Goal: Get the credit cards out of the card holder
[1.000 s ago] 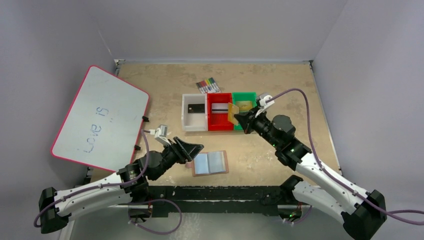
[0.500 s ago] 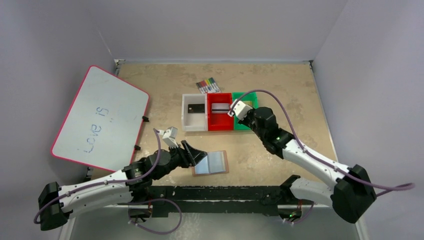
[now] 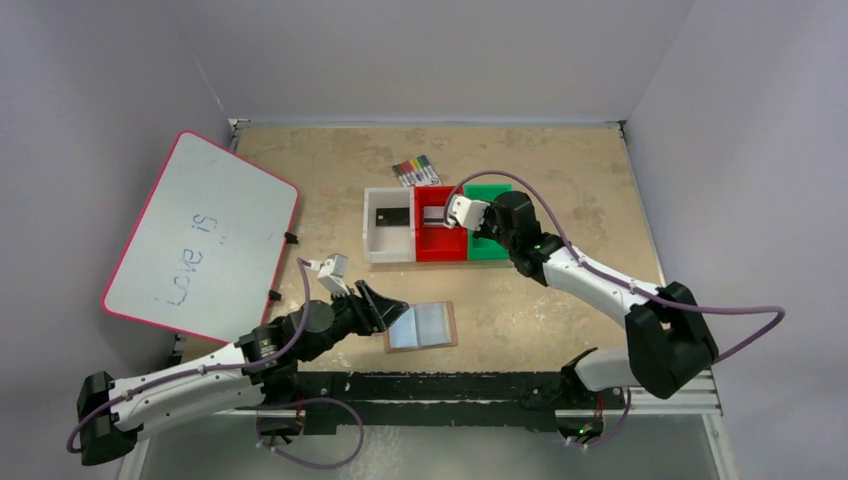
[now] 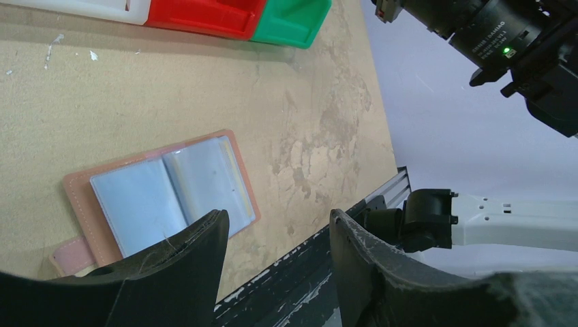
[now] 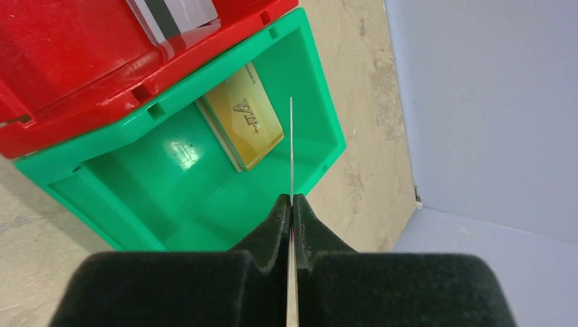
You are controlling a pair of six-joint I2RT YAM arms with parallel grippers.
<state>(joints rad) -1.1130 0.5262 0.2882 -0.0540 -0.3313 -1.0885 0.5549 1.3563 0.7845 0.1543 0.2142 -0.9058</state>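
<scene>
The card holder (image 3: 420,325) lies open near the table's front edge, tan-brown with two light-blue pockets; it also shows in the left wrist view (image 4: 163,191). My left gripper (image 3: 385,308) is open and empty at the holder's left edge, a little above it (image 4: 276,221). My right gripper (image 5: 292,197) is shut on a thin card (image 5: 292,150), seen edge-on, above the green bin (image 5: 170,197). A gold card (image 5: 249,122) lies in that bin. A silver card with a dark stripe (image 3: 437,215) lies in the red bin (image 3: 440,255). A black card (image 3: 390,215) lies in the white bin (image 3: 375,250).
The three bins stand side by side mid-table. A pack of coloured markers (image 3: 415,170) lies behind them. A big red-rimmed whiteboard (image 3: 200,235) covers the left side. The right arm (image 3: 590,285) stretches across the right half towards the green bin.
My right gripper has swung down and back with the card, from beside the green bin to over it. My left gripper has barely moved, still at the holder's left edge.
</scene>
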